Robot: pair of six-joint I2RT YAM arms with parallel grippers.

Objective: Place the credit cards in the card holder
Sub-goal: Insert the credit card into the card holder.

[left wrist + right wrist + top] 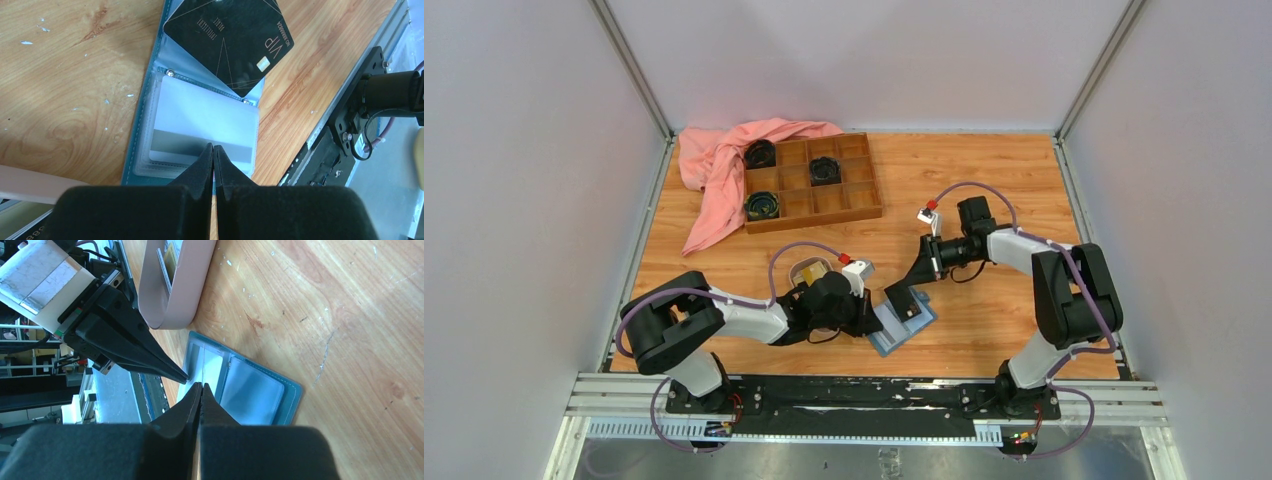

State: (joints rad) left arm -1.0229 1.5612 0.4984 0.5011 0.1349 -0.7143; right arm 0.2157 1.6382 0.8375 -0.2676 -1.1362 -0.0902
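Note:
The blue card holder [906,332] [145,120] [294,396] lies open on the table near the front edge. A pale grey-white card [200,117] sits in its clear pocket. My right gripper [916,283] [201,385] is shut on a black credit card [902,298] [227,42], which hangs tilted over the holder's far half; in the right wrist view this black card [203,365] shows edge-on. My left gripper [880,311] [213,147] [183,375] is shut, holding nothing, with its tips on the pocket's near edge. A yellow-gold card [813,271] [172,257] lies in the pink dish.
The pink oval dish [804,264] [170,300] stands just left of the holder, behind my left wrist. A brown wooden compartment tray [864,205] with black round items and a pink cloth [714,170] are at the back left. The metal rail [320,145] runs along the near edge.

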